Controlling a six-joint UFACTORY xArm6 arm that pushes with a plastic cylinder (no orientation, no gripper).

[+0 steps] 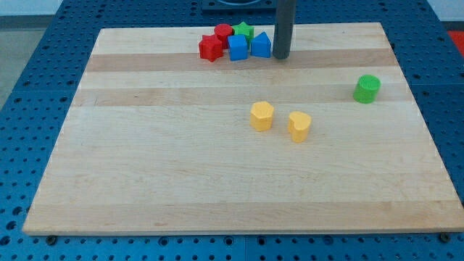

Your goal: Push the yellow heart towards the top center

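Note:
The yellow heart [299, 125] lies a little right of the board's middle. A yellow hexagon-like block [262, 116] sits just to its left, a small gap between them. My tip [281, 56] rests on the board near the view's top centre, well above both yellow blocks. It stands just right of a blue block [262, 46], at the right end of a cluster of blocks.
The cluster at the top centre holds a red star-like block [211, 48], a red round block [223, 32], a green star [243, 31] and two blue blocks [237, 48]. A green cylinder [367, 88] stands near the right edge. The wooden board [145, 167] lies on a blue perforated table.

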